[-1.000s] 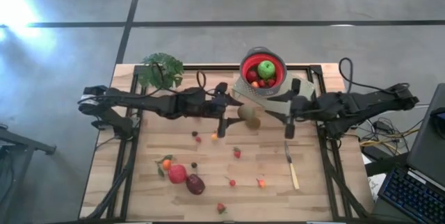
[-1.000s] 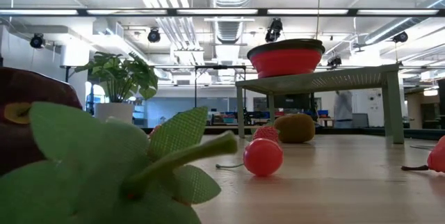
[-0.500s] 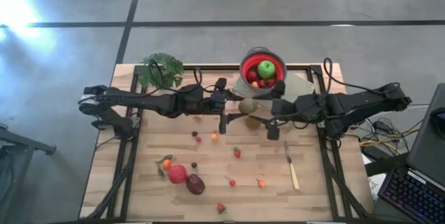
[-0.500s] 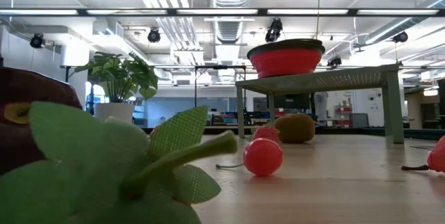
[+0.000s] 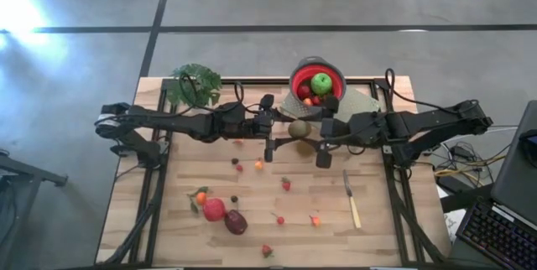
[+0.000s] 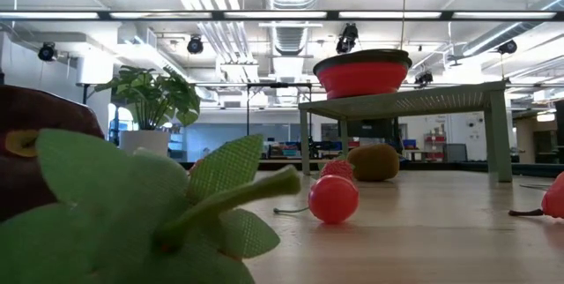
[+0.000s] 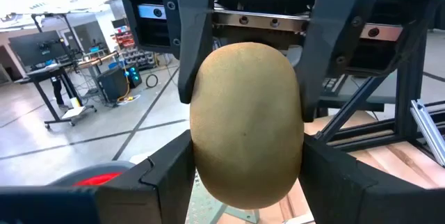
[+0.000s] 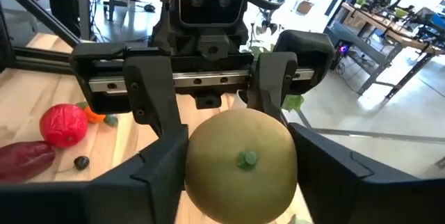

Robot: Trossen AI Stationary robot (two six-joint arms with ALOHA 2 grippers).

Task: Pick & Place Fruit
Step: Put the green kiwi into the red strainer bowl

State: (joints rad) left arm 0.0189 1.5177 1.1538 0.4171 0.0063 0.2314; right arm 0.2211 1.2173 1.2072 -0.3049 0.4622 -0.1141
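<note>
brown fuzzy oval kiwi sits clamped by both the left gripper and right gripper, which has just closed in, suggesting a handover.

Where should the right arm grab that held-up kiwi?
Grip the kiwi across its narrow width, at the end the left gripper leaves free. Come head-on from the opposite side, where the right gripper sits. It's egg-shaped, so its long sides probably seat best.
</note>
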